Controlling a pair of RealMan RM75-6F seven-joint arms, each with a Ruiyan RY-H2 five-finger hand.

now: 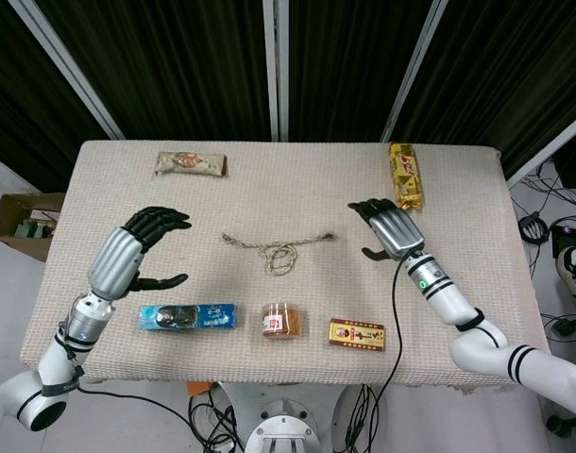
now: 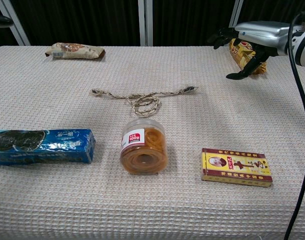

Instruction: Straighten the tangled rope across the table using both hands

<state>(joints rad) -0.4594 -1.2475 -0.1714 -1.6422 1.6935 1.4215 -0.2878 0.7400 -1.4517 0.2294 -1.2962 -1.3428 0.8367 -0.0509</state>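
A thin tan rope lies at the middle of the table, with a tangled loop hanging below its midpoint and two short ends stretching left and right. My left hand hovers to the left of the rope's left end, fingers spread and holding nothing. My right hand hovers to the right of the rope's right end, also open and apart from it. In the chest view the right hand shows at the top right, and only a dark tip of the left hand reaches the top left corner.
On the beige cloth table lie a blue biscuit pack, a clear round jar with orange contents, a red and yellow box, a yellow snack pack and a brown wrapper. A cardboard box stands off the left edge.
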